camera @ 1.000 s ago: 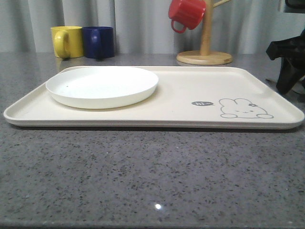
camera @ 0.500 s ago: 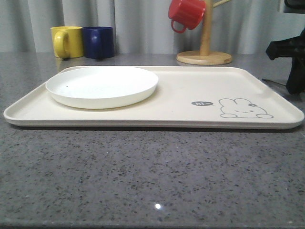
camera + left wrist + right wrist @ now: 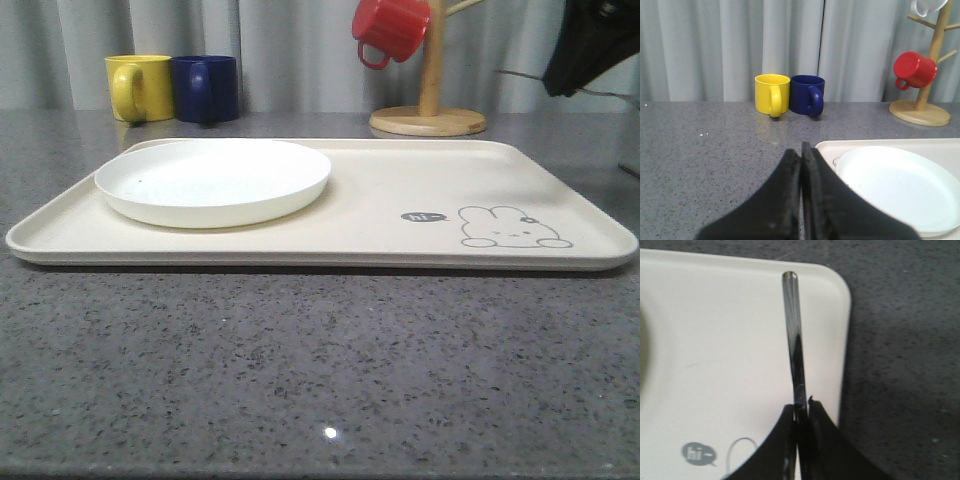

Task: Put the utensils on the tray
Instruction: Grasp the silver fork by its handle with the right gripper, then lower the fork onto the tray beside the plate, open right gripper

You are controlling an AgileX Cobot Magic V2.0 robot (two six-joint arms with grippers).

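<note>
The cream tray (image 3: 400,180) with a grey rabbit drawing (image 3: 513,228) lies across the middle of the table. My right gripper (image 3: 801,410) is shut on a slim silver utensil (image 3: 794,335), and the straight handle sticks out over the tray's (image 3: 715,340) far right corner. The utensil's other end sticks out past the fingers to the right. In the front view the right gripper (image 3: 590,45) hangs high at the upper right. My left gripper (image 3: 801,150) is shut on nothing, high over the table beside the tray's (image 3: 825,147) left corner.
A round white plate (image 3: 213,180) sits on the left half of the tray. Behind the tray stand a yellow mug (image 3: 140,87) and a blue mug (image 3: 205,88). A wooden mug tree (image 3: 430,100) holds a red mug (image 3: 392,27).
The right arm has risen from low beside the tray's right edge to the upper right of the front view. Tray and plate have stayed put.
</note>
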